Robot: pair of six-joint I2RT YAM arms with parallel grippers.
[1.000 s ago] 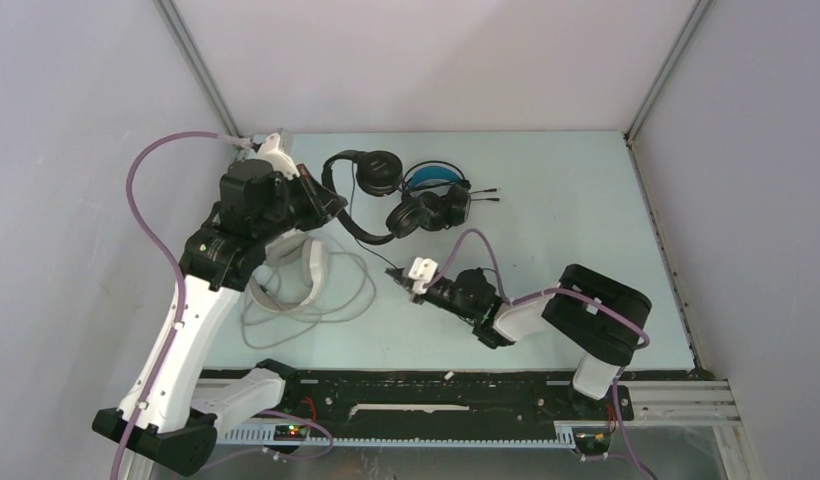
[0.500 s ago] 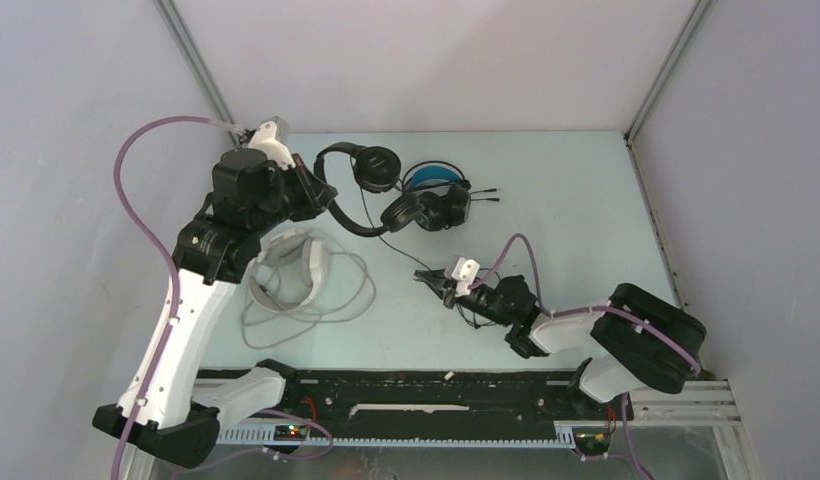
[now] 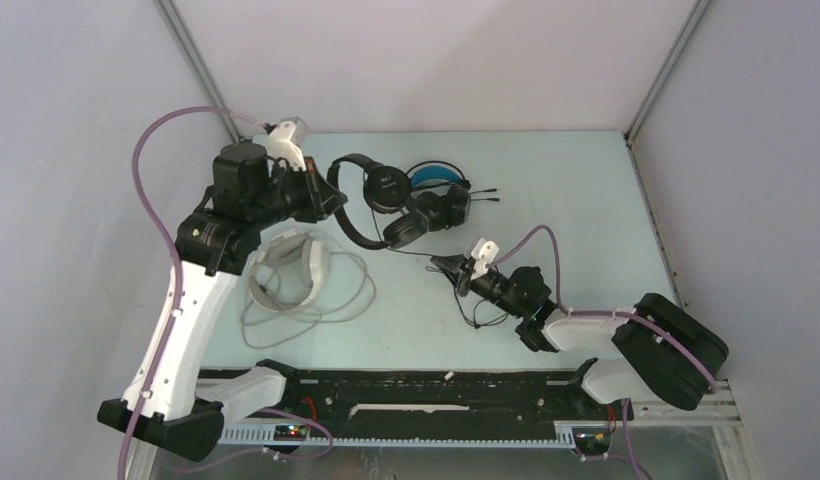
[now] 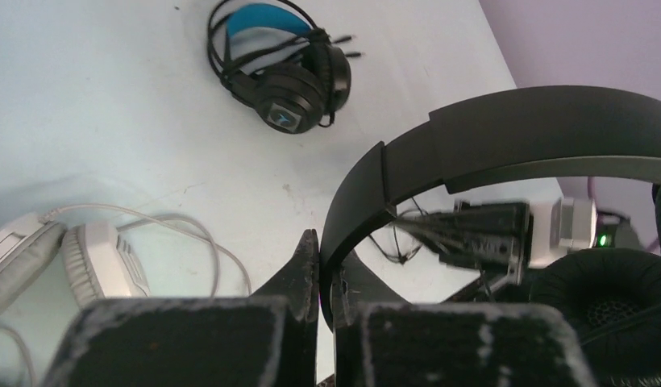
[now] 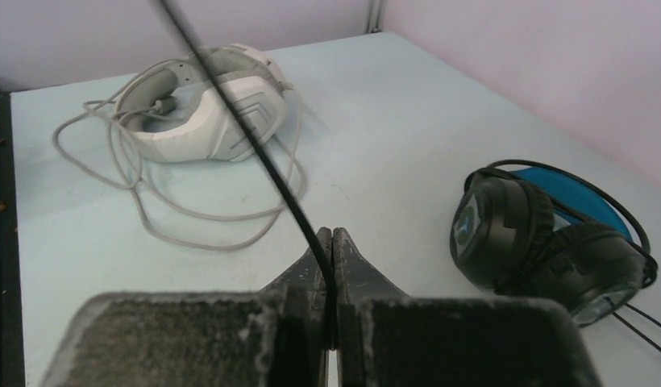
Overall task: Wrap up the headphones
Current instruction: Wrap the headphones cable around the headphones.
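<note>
Wide pale tabletop (image 3: 566, 190), and all three sets are on the left and middle of it. Biggest first: the white headphones (image 3: 291, 268) lie flat near the left arm's base side, their grey lead spilled round them in loose loops, untouched.

Next, the black headphones (image 3: 371, 200), the ones in play. The left pincer (image 4: 319, 258) is clamped tight on the headband, near the middle of the arch. From above, the arch bulges toward the left arm and opens to the right, with both cups on the side facing the blue-banded pair (image 3: 436, 195). Whether the cups are clear of the tabletop, I can't tell. That blue-banded pair sits just beside them at the back, folded, lead already bundled by the look of it.

Smallest: the cord (image 5: 255, 145). The right pincer (image 5: 333, 242) is closed on it, and the cord runs straight from the tips up and away toward the black set, with a slack curl trailing on the tabletop near the right wrist.

Handling, as I read it: a light set, with a springy band that is stiff enough to serve as the handle, so the band is the place to hold. The cups are soft and would squash. The cord is thin, limp and slippery; a pinch holds it, but a hard pull could strain its joint at the cup.
</note>
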